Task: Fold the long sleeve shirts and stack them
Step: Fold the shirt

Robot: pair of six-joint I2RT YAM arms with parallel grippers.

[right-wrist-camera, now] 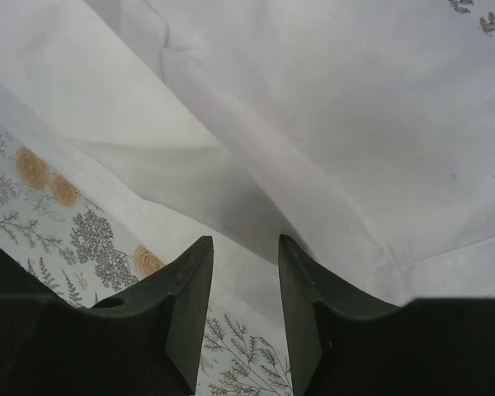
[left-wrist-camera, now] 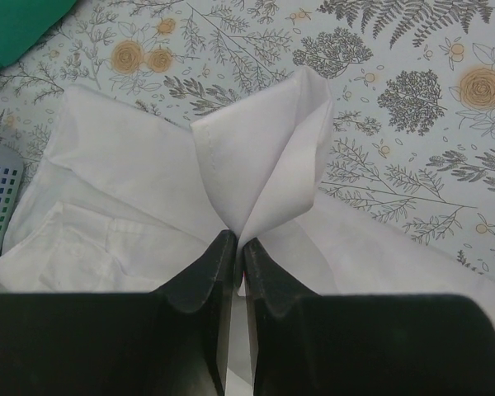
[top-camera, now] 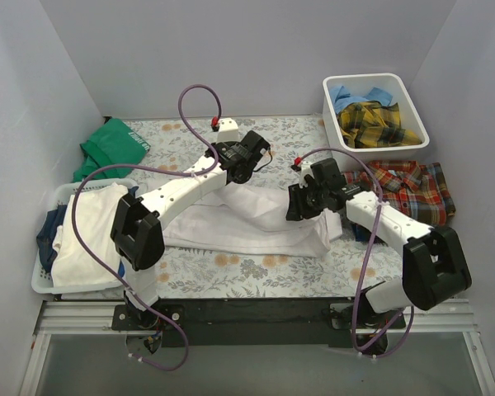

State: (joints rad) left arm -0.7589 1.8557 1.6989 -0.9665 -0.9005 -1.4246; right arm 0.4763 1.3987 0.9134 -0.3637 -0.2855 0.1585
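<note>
A large white long sleeve shirt (top-camera: 247,221) lies crumpled across the middle of the floral table cover. My left gripper (top-camera: 247,173) hangs over its far edge, shut on a pinched-up fold of the white shirt (left-wrist-camera: 264,165); in the left wrist view the gripper (left-wrist-camera: 238,241) has cloth fanning out from its tips. My right gripper (top-camera: 297,210) stands open at the shirt's right side. In the right wrist view the right gripper (right-wrist-camera: 246,246) hovers just over the white shirt (right-wrist-camera: 330,124), nothing between its fingers. A red-orange plaid shirt (top-camera: 408,190) lies at the right.
A white bin (top-camera: 417,115) at the back right holds a yellow plaid shirt (top-camera: 375,124) and a light blue one (top-camera: 351,95). A green cloth (top-camera: 111,144) lies at the back left. A basket (top-camera: 41,280) with white and navy clothes sits at the left edge.
</note>
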